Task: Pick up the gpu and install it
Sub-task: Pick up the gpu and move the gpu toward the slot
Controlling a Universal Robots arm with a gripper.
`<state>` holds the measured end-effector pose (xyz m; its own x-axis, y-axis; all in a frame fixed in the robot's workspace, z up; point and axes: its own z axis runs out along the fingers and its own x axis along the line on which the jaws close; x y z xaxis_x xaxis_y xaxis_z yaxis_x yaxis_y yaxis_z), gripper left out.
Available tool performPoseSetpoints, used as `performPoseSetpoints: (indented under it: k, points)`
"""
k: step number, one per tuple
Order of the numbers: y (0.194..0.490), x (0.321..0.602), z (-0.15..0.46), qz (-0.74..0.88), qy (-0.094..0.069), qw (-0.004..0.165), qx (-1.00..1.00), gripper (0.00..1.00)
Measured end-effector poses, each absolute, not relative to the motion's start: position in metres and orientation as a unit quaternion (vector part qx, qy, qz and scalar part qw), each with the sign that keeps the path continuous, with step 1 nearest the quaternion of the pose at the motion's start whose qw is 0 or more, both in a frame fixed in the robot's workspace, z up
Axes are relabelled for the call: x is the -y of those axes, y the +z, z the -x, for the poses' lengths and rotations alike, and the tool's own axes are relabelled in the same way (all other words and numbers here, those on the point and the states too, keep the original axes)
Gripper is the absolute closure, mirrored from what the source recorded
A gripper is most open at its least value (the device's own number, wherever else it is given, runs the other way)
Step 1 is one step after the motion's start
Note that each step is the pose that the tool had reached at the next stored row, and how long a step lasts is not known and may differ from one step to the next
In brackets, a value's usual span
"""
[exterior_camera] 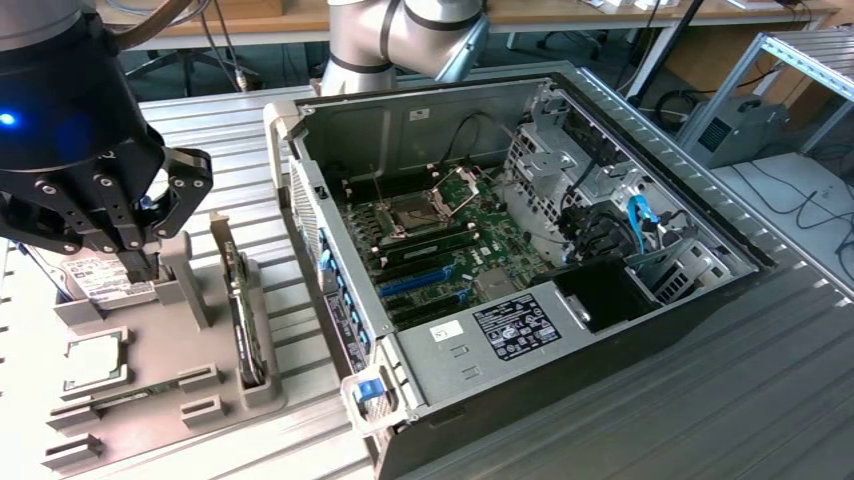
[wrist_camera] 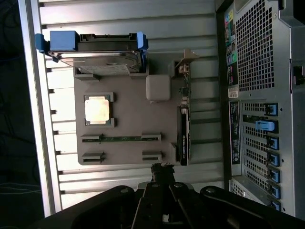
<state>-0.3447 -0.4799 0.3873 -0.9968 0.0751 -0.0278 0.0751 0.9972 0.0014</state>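
Gpu [exterior_camera: 246, 325] on edge in a grey tray [exterior_camera: 160, 345], gripper [exterior_camera: 138, 262] near.
Thin dark flat card, silvery bracket at one end; gripper fingers together, seemingly empty.

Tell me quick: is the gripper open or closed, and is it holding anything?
Gripper: closed, holding nothing; the gpu sits on edge in the grey holder, apart from it.

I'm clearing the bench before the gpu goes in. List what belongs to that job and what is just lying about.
Job:
- gpu, on edge in the holder
- open case
- gripper, jaws shut

Lying about, all on the holder:
- hard drive
- CPU
- memory stick
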Motion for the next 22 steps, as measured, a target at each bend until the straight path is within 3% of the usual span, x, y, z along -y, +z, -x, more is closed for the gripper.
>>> performPoseSetpoints:
  k: [5, 7, 8, 9, 10, 22]
  points:
    - [0.3873, 0.4799, 0.3447, -0.038, 0.0, 0.014, -0.999, 0.89]
    - [0.3873, 0.4799, 0.3447, -0.038, 0.0, 0.014, -0.999, 0.83]
    - [0.3873, 0.4799, 0.3447, -0.038, 0.0, 0.014, -0.999, 0.7]
    - [0.3873, 0.4799, 0.3447, -0.038, 0.0, 0.014, -0.999, 0.7]
    - [0.3873, 0.4799, 0.3447, -0.038, 0.0, 0.014, -0.999, 0.64]
    - [0.3861, 0.4799, 0.3443, -0.038, 0.0, 0.014, -0.999, 0.64]
